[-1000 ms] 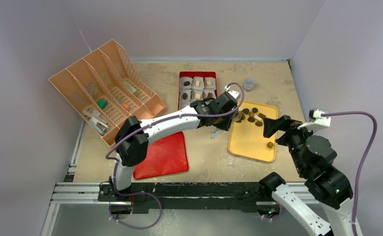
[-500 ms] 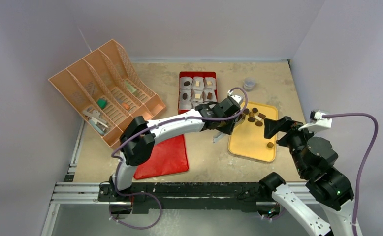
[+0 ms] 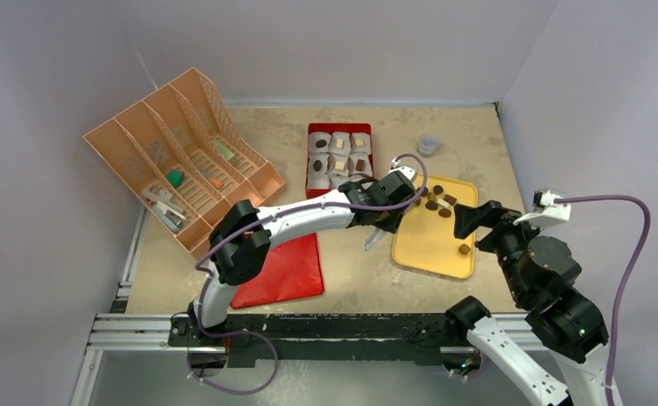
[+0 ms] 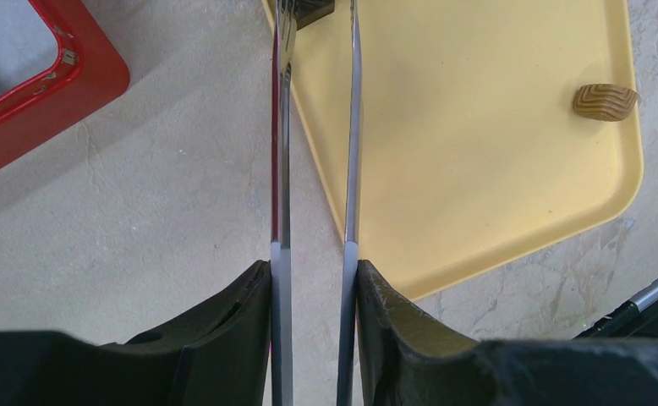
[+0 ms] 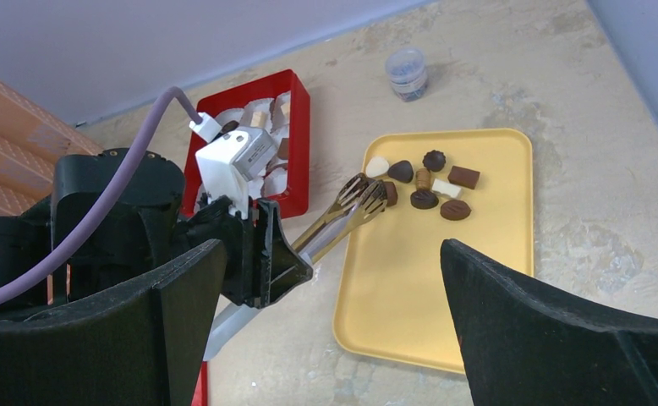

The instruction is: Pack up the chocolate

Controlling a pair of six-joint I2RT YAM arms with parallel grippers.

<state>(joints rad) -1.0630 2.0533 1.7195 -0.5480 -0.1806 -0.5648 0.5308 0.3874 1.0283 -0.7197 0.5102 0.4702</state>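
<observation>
Several chocolates (image 3: 434, 201), mostly dark brown with a white one, lie clustered at the far end of the yellow tray (image 3: 427, 245). One tan striped piece (image 3: 463, 249) lies alone near its right edge. My left gripper (image 3: 383, 210) is shut on metal tongs (image 3: 397, 211), whose tips reach the cluster. In the left wrist view the tongs (image 4: 351, 152) run forward from the gripper (image 4: 313, 279) to a dark piece (image 4: 313, 8) at their tips. The tan piece (image 4: 605, 101) lies to the right. My right gripper (image 3: 469, 218) is open and empty above the tray's right side. The right wrist view shows the chocolates (image 5: 427, 182) and the tongs (image 5: 342, 216).
A red box (image 3: 312, 156) with white paper cups, some holding pieces, stands behind the left gripper. A small grey jar (image 3: 428, 144) stands at the back. An orange file rack (image 3: 178, 156) is at the left. A red lid (image 3: 279, 266) lies near the front.
My left gripper with the tongs has moved down slightly at the tray's left edge. The right arm has not moved.
</observation>
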